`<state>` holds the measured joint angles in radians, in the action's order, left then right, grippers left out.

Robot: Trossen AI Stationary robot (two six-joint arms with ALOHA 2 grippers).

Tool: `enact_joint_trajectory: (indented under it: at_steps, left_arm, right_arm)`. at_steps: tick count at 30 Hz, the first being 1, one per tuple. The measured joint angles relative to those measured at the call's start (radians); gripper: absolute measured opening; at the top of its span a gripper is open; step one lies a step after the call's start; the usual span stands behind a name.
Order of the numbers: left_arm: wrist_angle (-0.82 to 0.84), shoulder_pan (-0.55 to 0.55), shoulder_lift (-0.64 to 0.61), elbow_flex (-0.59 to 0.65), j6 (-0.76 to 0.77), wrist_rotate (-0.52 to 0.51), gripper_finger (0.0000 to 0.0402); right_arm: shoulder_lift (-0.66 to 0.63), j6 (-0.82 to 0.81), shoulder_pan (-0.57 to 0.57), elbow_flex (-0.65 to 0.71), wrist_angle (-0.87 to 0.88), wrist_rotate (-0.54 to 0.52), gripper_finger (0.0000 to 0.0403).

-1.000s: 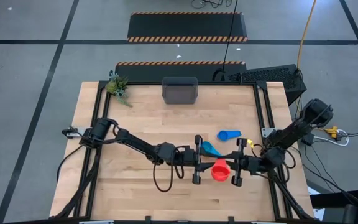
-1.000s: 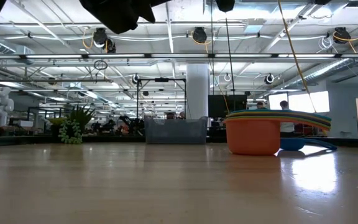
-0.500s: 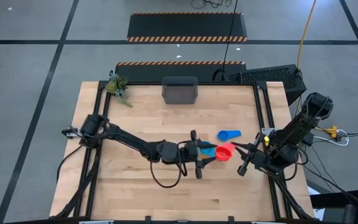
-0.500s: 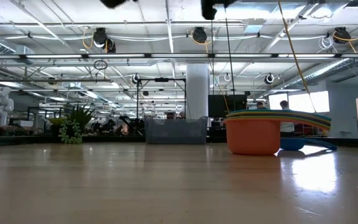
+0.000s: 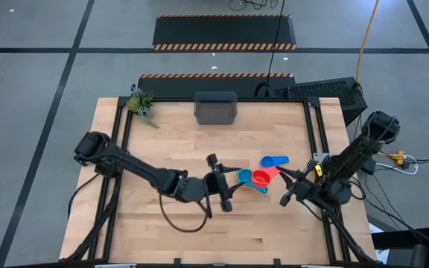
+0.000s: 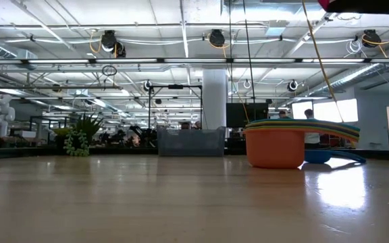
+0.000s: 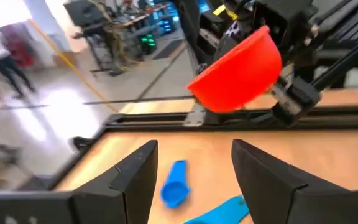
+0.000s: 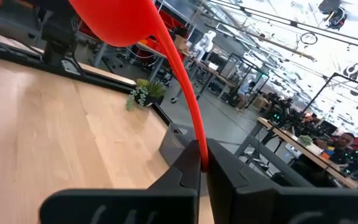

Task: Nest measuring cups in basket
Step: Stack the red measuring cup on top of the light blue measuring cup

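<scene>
I am pinching the red cup's thin handle in my right gripper, holding it above the table's right middle. My left gripper, fingers apart and empty, is hovering just left of it. The basket is sitting at the far edge, bare wood between.

I've got open wood between the basket and the cups, so that lane is free. Mid-table is crowded: my left gripper sits just beside the cyan cup, and my right gripper holds the red cup above it, with the blue cup close by.
</scene>
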<state>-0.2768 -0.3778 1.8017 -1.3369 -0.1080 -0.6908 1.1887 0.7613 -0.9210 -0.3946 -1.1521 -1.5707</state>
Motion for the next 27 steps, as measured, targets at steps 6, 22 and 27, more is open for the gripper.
enact_joint_trajectory:
  at_steps: [6, 22, 27]
  left_arm:
    - [-0.002, -0.054, -0.003, 0.0, -0.175, -0.117, 0.0209]
    - [-0.012, -0.146, -0.003, 0.0, -0.463, -0.246, 0.0176]
    - [-0.011, -0.156, -0.003, 0.0, -0.489, -0.246, 0.0152]
  right_arm:
    - [0.004, -0.151, 0.031, 0.0, 0.114, 0.0, 0.0]
    - [0.2, -0.223, 0.111, -0.086, 0.162, 0.094, 0.0]
    - [0.249, -0.25, 0.137, -0.113, 0.162, 0.163, 0.0]
